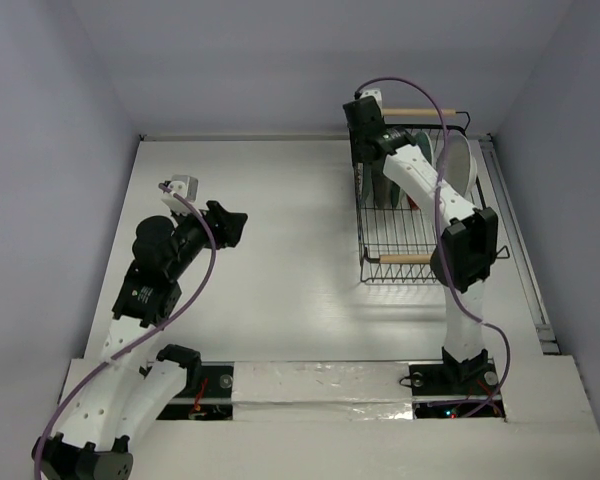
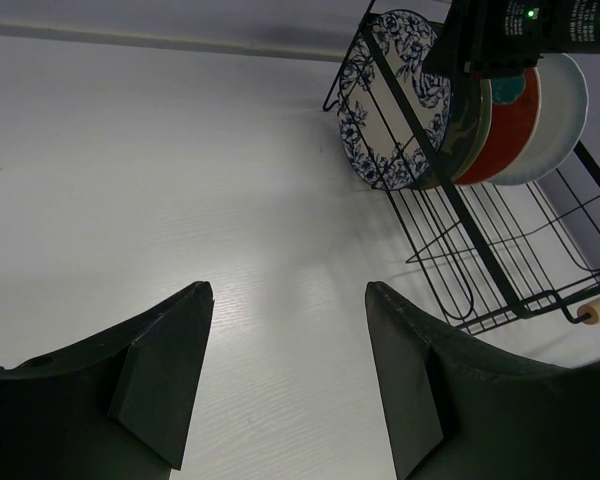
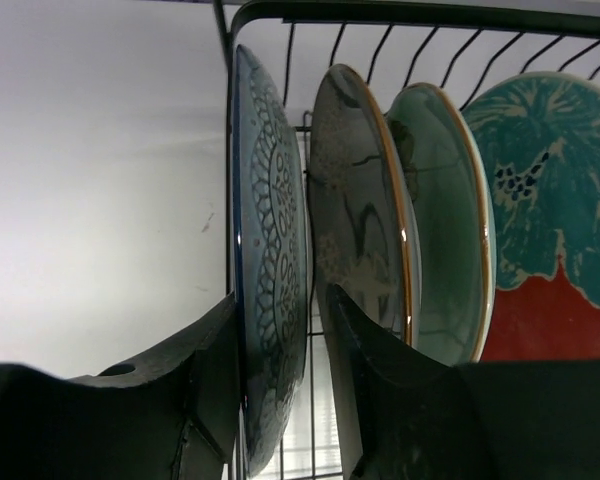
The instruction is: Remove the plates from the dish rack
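From my station I see the dish rack (image 1: 390,225) sitting at the far right of the worktop (image 1: 280,250), one wooden handle (image 1: 405,258) on its near end and the plates standing on edge, packed together at its far end. My right arm reaches along over the rack, and its end effector (image 3: 280,295) straddles the rim of the blue-floral plate (image 3: 275,200), the outermost of the row: one finger lies against the plate's outer side and the other sits in the slot between it and the dark grey plate (image 3: 360,220). A thin strip of light shows between that inner finger and the plate, so I read the jaws as open around it, not clamped. Behind the grey one stand the pale mint green plate (image 3: 440,230) and the teal-and-red plate (image 3: 555,230); the plain white plate (image 2: 565,110) closes the row. My left end effector (image 2: 288,290) hangs over bare worktop, well apart from the rack, jaws spread wide and holding nothing.
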Motion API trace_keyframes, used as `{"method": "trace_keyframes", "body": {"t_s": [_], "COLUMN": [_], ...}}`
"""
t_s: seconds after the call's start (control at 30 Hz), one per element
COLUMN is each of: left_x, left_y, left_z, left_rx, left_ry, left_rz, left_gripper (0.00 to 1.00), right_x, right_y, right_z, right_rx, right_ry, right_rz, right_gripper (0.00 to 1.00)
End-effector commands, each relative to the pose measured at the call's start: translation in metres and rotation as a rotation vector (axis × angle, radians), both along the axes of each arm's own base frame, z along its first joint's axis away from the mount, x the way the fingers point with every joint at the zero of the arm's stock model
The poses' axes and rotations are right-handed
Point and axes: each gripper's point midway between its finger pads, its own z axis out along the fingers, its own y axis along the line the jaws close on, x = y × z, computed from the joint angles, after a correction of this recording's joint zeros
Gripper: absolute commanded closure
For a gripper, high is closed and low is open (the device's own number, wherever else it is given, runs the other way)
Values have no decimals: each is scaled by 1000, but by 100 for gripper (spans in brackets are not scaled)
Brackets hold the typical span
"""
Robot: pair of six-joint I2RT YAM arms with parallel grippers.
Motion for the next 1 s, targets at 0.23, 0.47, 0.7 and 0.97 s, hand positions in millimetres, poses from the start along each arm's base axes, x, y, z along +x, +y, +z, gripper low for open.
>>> {"method": "trace_keyframes", "body": {"t_s": [0.23, 0.47, 0.7, 0.97], "left_x": [-3, -5, -6, -8], "left_y": [1, 1, 0, 0], "left_z": [7, 11, 11, 13], "left_rx": [-3, -5, -5, -10], "left_ry": [-41, -54, -55, -65], "left_rz": [-3, -4, -4, -1], "left_gripper": [41, 41, 41, 41], "right_x": [4, 4, 1, -5], "right_y": [-7, -8, 8, 7], "right_z": [16, 29, 64, 114], "right_rx": [-162, -229, -274, -329], "right_ry": [-51, -90, -183, -300], "right_rz": [-101, -130, -126, -149], "right_gripper": [65, 90, 100, 100]}}
